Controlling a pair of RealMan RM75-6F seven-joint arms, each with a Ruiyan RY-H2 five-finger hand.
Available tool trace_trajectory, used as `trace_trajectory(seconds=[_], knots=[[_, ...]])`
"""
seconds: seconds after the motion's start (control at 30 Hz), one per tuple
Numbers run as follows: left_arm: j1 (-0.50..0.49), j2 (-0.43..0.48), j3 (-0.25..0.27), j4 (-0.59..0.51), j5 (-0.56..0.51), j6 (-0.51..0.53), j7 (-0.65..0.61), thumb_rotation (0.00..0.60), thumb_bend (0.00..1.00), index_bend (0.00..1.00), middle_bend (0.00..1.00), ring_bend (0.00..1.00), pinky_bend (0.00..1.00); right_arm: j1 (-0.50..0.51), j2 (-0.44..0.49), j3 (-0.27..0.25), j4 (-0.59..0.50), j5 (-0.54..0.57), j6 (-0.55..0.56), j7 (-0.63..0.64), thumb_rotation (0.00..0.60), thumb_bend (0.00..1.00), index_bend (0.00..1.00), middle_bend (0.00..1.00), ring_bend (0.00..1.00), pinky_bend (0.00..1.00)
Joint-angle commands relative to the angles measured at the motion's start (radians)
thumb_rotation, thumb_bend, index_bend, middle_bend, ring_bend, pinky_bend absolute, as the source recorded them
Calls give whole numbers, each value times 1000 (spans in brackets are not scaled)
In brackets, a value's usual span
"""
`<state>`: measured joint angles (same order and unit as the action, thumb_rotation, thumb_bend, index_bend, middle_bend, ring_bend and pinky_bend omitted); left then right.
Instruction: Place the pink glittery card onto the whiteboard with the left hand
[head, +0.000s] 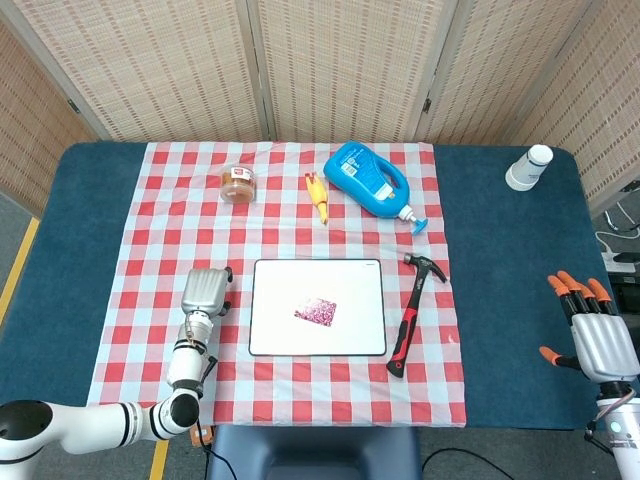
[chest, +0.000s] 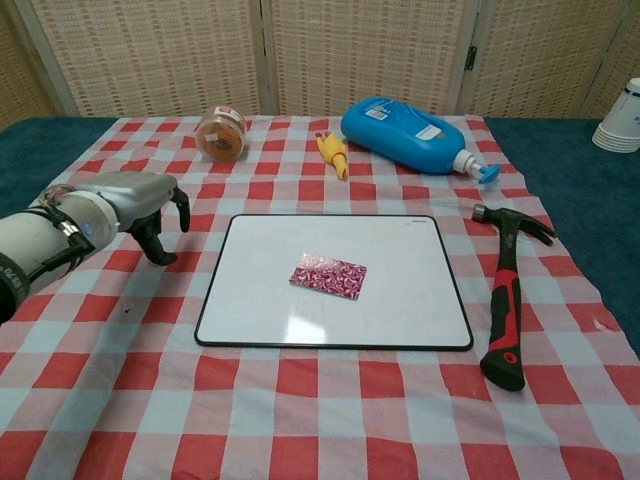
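The pink glittery card (head: 316, 311) (chest: 328, 275) lies flat near the middle of the whiteboard (head: 355, 290) (chest: 400, 270), which sits on the checked cloth. My left hand (head: 205, 290) (chest: 140, 205) hovers low over the cloth just left of the board, apart from it. Its fingers curve downward and hold nothing. My right hand (head: 597, 335) shows only in the head view, far right over the blue table, fingers spread and empty.
A red-handled hammer (head: 408, 315) (chest: 505, 300) lies right of the board. Behind it are a blue bottle (head: 370, 180) (chest: 405, 125), a yellow rubber chicken (head: 318, 198) (chest: 333, 153) and a small jar (head: 238, 184) (chest: 222, 132). Stacked white cups (head: 528, 167) (chest: 617, 120) stand far right.
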<state>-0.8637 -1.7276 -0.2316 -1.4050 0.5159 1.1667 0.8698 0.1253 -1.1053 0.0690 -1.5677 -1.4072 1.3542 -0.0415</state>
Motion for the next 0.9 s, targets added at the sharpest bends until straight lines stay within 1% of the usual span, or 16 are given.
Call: trace_trajectory(seconds=[0.03,0.07,0.13,0.27,0.9], knots=[[1,-2,-2,9,-10,-2,6,600,304,408,998,1000,1000,-55,46,-8,-30,-27,100,8,600,10,0,0,0,0],[2,-2,-1,13,-14,-4,8,600,304,411,998,1000,1000,-42,30,-13,-29,-25,72,-22,600,10,0,0,0,0],[4,-2,-1,18,-20,-8,9,600,303,418,998,1000,1000,0,-21,14,22,22,6,-38,600,10,0,0,0,0],[10,1,0,25,-24,-16,4,600,304,423,998,1000,1000,0,-13,4,22,0,4,-6,600,9,0,0,0,0],[15,-13,2,62,-24,-32,5,600,307,441,1000,1000,1000,1,-3,-2,7,-4,-3,2,600,9,0,0,0,0]])
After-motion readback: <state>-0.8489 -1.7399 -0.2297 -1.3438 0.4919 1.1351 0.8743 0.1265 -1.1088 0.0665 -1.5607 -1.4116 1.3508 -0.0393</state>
